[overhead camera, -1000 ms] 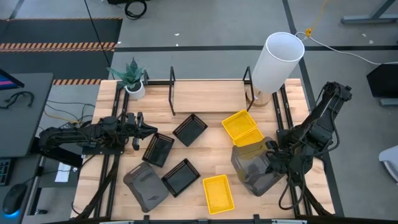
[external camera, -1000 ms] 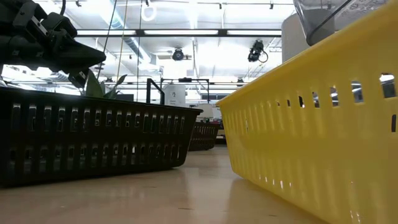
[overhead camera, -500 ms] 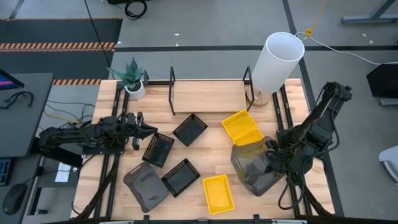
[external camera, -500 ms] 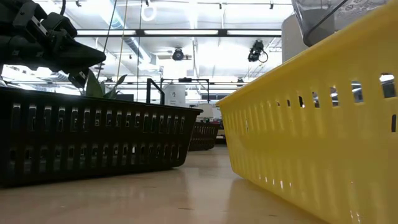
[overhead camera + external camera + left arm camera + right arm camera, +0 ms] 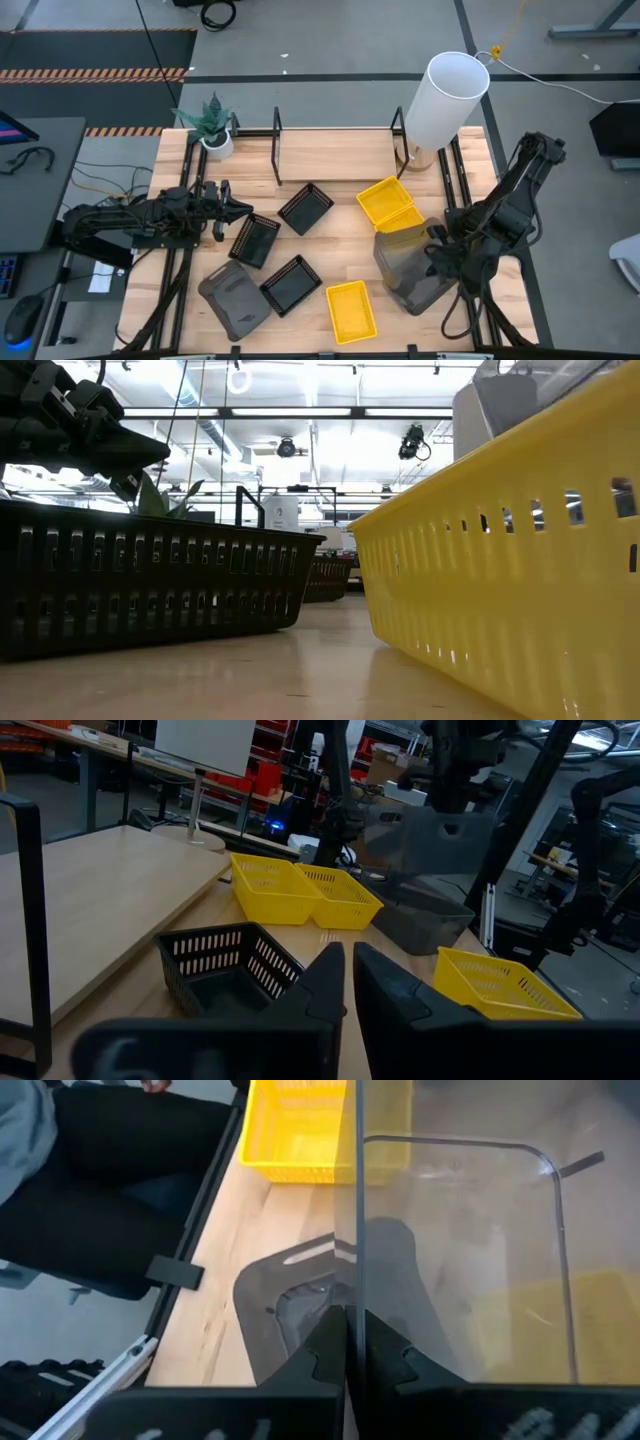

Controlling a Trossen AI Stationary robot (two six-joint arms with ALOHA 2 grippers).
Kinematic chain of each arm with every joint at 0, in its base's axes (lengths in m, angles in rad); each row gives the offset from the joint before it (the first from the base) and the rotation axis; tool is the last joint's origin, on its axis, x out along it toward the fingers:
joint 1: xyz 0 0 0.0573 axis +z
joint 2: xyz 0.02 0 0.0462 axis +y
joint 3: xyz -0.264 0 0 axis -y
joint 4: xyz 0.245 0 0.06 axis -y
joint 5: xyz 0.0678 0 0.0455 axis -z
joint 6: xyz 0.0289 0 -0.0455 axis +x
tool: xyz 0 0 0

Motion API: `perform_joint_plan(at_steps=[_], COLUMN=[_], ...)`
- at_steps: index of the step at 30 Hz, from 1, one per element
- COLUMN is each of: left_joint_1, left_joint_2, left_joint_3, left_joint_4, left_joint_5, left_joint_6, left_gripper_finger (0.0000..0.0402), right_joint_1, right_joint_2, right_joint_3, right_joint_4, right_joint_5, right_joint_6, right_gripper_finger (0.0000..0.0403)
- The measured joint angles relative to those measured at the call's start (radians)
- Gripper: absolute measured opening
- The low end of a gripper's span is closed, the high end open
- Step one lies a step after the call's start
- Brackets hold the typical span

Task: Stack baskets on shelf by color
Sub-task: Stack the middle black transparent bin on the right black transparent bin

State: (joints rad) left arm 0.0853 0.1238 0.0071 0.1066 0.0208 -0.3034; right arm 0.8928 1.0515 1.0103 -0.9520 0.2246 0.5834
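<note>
Two grippers in play. Right gripper [image 5: 432,262] at desk's right side, clamped on rim of a translucent dark grey basket [image 5: 405,270], lifted and tilted, wall pinched between its fingers in right wrist view [image 5: 455,1270]. Left gripper [image 5: 240,207] at desk's left side, fingers nearly together on nothing, hovering just beside a black slatted basket [image 5: 255,240]. Two more black baskets near centre [image 5: 306,208] [image 5: 291,284]. Another grey basket [image 5: 234,297] at front left. Two yellow baskets side by side, touching [image 5: 390,206], just behind the held grey one; third yellow basket [image 5: 350,310] at front. Shelf [image 5: 335,155] along desk's back edge, empty, a white lamp [image 5: 442,100] beside its right end.
</note>
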Motion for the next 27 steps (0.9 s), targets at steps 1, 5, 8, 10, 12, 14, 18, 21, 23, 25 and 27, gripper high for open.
perform_joint_plan(at_steps=[1,5,8,10,12,14,18,21,23,25,27], left_joint_1=[0.0,0.0,0.0,0.0,0.0,0.0,0.0,0.0,0.0,0.0,0.0], left_joint_2=[0.0,0.0,0.0,0.0,0.0,0.0,0.0,0.0,0.0,0.0,0.0], left_joint_3=[0.0,0.0,0.0,0.0,0.0,0.0,0.0,0.0,0.0,0.0,0.0], left_joint_4=[0.0,0.0,0.0,0.0,0.0,0.0,0.0,0.0,0.0,0.0,0.0], left_joint_5=[0.0,0.0,0.0,0.0,0.0,0.0,0.0,0.0,0.0,0.0,0.0], left_joint_6=[0.0,0.0,0.0,0.0,0.0,0.0,0.0,0.0,0.0,0.0,0.0], left_gripper_finger=[0.0035,0.0039,0.0036,0.0033,0.003,0.0028,0.003,0.0035,0.0037,0.0038,0.0038], right_joint_1=[0.0,0.001,0.001,0.001,0.001,0.001,0.001,0.001,0.001,0.001,0.001], right_joint_2=[0.005,0.031,0.049,0.054,0.056,0.058,0.058,0.057,0.057,0.057,0.057], right_joint_3=[0.0,0.0,0.0,0.0,0.0,0.0,0.0,0.0,0.0,0.0,0.0], right_joint_4=[0.001,-0.003,-0.005,-0.006,-0.006,-0.006,-0.007,-0.007,-0.008,-0.007,-0.007], right_joint_5=[-0.007,-0.029,-0.046,-0.052,-0.051,-0.052,-0.053,-0.054,-0.054,-0.054,-0.054], right_joint_6=[0.0,-0.006,-0.025,-0.034,-0.034,-0.034,-0.034,-0.034,-0.034,-0.033,-0.033], right_gripper_finger=[0.0009,0.0009,0.0009,0.0009,0.0009,0.0009,0.0009,0.0009,0.0009,0.0009,0.0009])
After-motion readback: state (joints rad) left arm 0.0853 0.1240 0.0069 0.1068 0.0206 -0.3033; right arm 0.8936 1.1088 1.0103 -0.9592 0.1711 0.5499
